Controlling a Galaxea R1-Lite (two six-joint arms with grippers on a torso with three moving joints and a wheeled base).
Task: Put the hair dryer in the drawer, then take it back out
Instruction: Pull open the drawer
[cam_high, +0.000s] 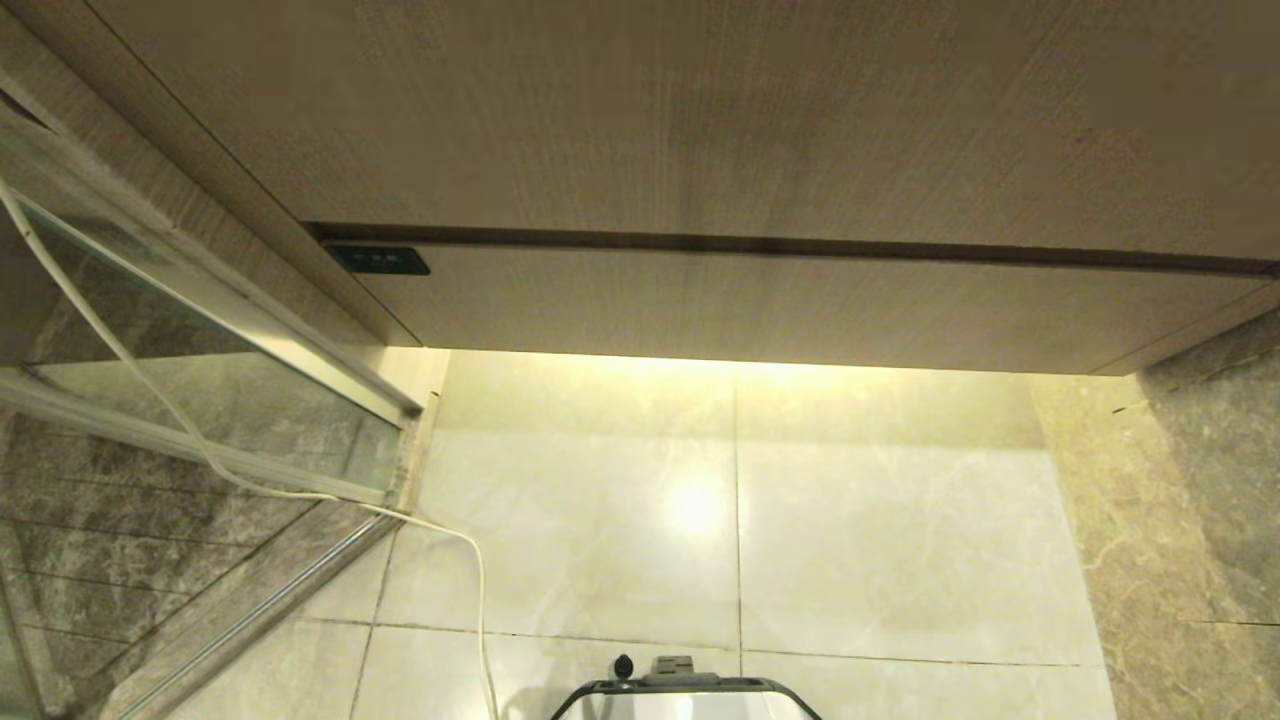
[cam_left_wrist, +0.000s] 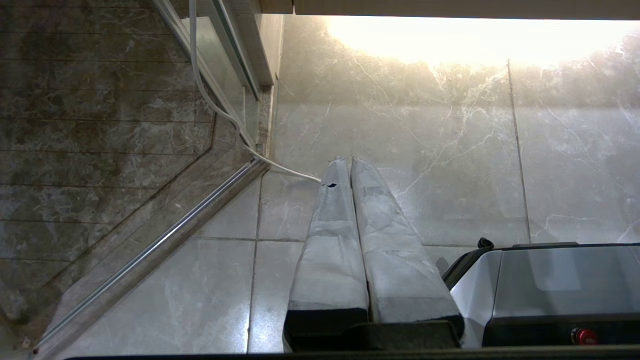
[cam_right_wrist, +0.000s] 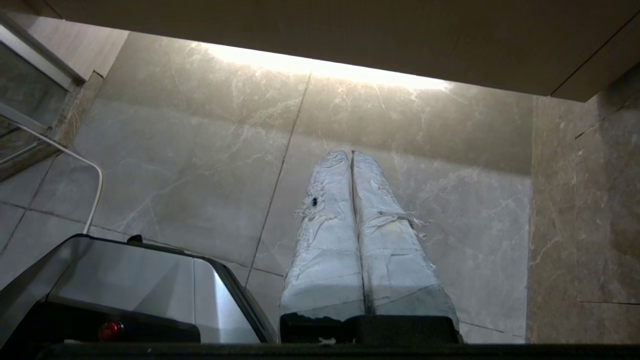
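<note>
The drawer (cam_high: 800, 310) is shut: a wide, shallow wood-grain front with a small dark label (cam_high: 376, 260) at its left end, under a taller plain panel (cam_high: 700, 110). The hair dryer is out of view. Neither arm shows in the head view. My left gripper (cam_left_wrist: 348, 161) hangs low over the floor tiles beside the robot base, its taped fingers (cam_left_wrist: 330, 240) pressed together on nothing. My right gripper (cam_right_wrist: 351, 154) hangs the same way on the other side, shut and empty.
A glass door in a metal frame (cam_high: 200, 370) stands at the left. A white cable (cam_high: 210, 460) trails from it across the pale floor tiles (cam_high: 850, 530) towards the robot base (cam_high: 690, 695). A grey marble wall (cam_high: 1200, 480) closes the right side.
</note>
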